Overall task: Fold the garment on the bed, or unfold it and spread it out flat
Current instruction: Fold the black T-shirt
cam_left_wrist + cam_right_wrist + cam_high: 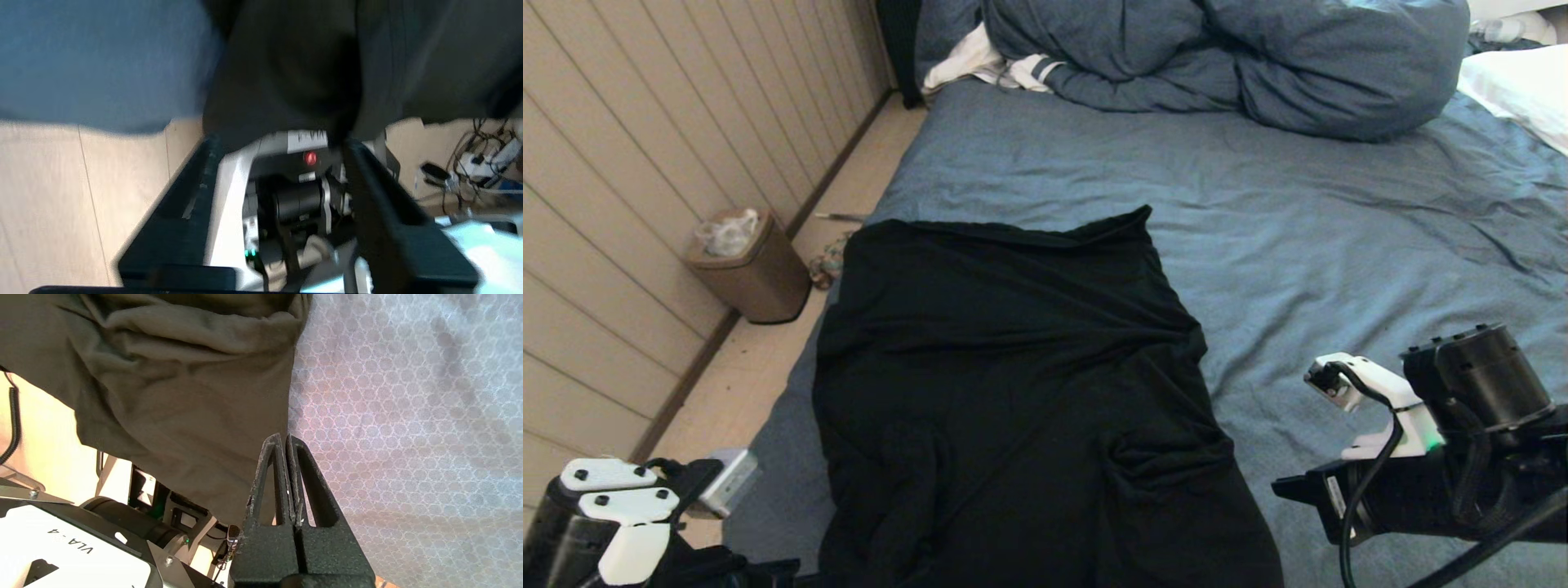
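garment (1013,392) lay plain side up on bed (1339,237), rumpled, near hem overhanging | I judged smoothing left | left gripper (282,143) jaws apart, empty | right gripper (286,443) pinched closed, empty

A home bedroom: the bed (1339,245) stretches ahead of my right claw (284,437), a bunched duvet (1225,65) at its far end; beyond my left claw (278,147), a bin (747,269) against panelled wall (645,163).
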Motion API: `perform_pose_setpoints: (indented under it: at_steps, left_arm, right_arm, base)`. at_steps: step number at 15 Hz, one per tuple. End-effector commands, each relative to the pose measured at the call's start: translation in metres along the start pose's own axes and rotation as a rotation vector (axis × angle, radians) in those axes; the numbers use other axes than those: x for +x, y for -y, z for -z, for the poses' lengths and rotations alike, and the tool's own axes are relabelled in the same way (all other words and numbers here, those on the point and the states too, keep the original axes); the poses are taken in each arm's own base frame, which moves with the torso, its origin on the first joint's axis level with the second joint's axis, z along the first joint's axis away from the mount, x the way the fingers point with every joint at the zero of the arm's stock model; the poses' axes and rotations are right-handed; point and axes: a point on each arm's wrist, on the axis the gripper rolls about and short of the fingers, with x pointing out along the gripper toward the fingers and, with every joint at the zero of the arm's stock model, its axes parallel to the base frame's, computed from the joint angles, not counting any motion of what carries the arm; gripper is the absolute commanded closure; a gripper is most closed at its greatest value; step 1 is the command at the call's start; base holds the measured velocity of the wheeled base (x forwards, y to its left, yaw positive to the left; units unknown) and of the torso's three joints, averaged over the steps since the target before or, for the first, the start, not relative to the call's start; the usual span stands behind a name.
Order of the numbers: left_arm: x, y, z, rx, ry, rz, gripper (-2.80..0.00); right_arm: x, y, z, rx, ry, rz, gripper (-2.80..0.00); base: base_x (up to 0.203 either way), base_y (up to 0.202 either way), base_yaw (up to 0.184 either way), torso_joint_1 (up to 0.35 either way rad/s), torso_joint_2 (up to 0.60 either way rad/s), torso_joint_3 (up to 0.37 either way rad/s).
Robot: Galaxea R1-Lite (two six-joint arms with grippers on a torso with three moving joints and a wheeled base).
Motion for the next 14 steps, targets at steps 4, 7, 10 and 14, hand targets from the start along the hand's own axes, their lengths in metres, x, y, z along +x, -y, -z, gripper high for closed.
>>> perform_pose_setpoints:
  at_steps: [4, 7, 10, 14]
  left_arm:
    - [0.048, -0.012, -0.001, -0.034, -0.065, -0.082, -2.80]
    - [0.062, -0.016, 0.002, -0.002, -0.072, -0.084, -2.80]
    - [0.065, -0.013, -0.005, 0.004, -0.039, -0.054, -2.80]
    - [0.063, -0.011, -0.008, 0.003, -0.021, -0.018, 0.00]
  right_arm:
    - [-0.007, -0.001, -0.002, -0.007, 0.031, -0.005, 0.00]
    - [-0.007, -0.002, -0.005, -0.009, 0.038, -0.007, 0.00]
    - [-0.006, -0.002, -0.006, -0.008, 0.035, -0.037, 0.00]
    - [-0.005, 0.003, -0.005, 0.010, 0.030, -0.024, 0.00]
  base:
    - [0.000, 0.000, 0.000, 0.000, 0.00, 0.000]
    - [0.000, 0.000, 0.000, 0.000, 0.00, 0.000]
    - [0.000, 0.000, 0.000, 0.000, 0.00, 0.000]
    - [0.000, 0.000, 0.000, 0.000, 0.00, 0.000]
